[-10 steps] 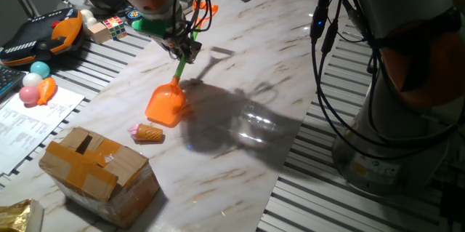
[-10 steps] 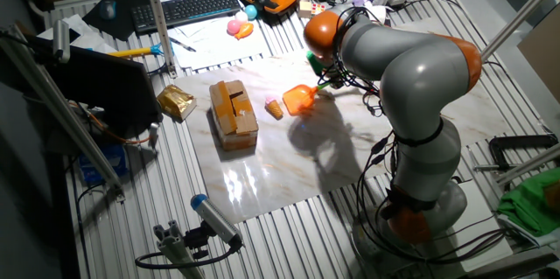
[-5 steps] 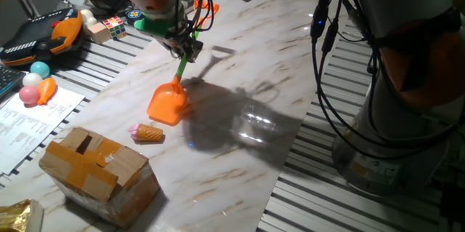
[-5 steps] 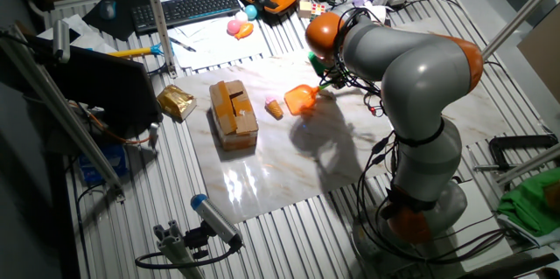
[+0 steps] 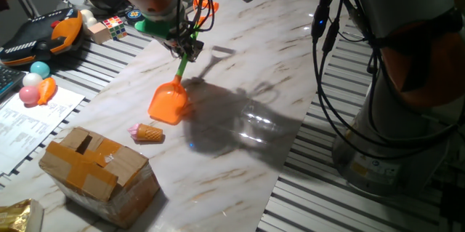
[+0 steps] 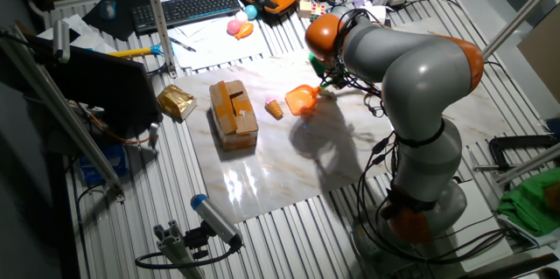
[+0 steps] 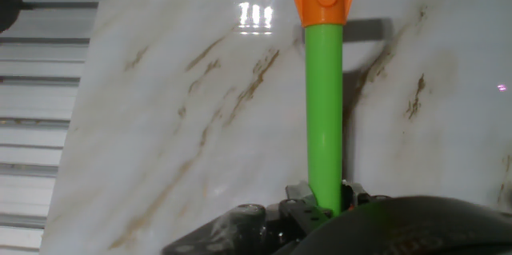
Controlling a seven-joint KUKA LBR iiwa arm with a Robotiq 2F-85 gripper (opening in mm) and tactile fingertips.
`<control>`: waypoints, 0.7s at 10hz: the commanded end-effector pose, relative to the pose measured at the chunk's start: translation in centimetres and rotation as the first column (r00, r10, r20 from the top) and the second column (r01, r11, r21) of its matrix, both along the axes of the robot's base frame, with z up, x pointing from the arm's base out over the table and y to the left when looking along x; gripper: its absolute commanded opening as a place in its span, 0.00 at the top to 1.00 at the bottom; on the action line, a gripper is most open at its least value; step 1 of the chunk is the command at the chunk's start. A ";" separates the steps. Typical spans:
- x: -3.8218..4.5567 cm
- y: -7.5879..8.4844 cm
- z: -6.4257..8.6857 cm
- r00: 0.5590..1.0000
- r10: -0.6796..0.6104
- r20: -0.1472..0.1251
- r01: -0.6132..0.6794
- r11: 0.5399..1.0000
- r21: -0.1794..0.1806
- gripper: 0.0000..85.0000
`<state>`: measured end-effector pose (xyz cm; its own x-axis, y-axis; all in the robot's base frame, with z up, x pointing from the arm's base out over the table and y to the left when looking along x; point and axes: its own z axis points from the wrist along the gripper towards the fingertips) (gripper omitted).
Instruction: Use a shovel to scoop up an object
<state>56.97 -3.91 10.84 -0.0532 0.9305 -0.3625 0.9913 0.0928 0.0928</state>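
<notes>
One shovel point(image 5: 171, 94), one toy ice-cream cone point(image 5: 148, 133) and one taped cardboard box point(image 5: 96, 166) lie on the marble board point(image 5: 276, 65). The gripper point(image 5: 186, 49) is clamped on the shovel's green shaft point(image 7: 324, 111), holding it tilted with the orange scoop low over the board. The cone lies on its side just beside the scoop's front edge, apart from it, between the scoop and the box. Off the board sit one pink ball point(image 5: 28, 94), one teal ball point(image 5: 39, 69), one Rubik's cube point(image 5: 112, 26), one printed sheet point(image 5: 29, 126) whose text is too small to read, and one gold foil packet point(image 6: 175, 101). One keyboard point(image 6: 184, 6) lies farther back.
</notes>
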 end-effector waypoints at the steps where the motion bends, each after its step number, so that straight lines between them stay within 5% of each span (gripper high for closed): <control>1: -0.09 0.2 -0.1 1.000 -0.002 0.000 0.002 1.000 0.000 0.99; 7: -0.92 1.9 0.2 0.999 -0.041 -0.011 0.041 0.999 -0.015 0.99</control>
<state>55.99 -1.93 11.03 -0.0189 0.9267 -0.3754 0.9953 0.0530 0.0809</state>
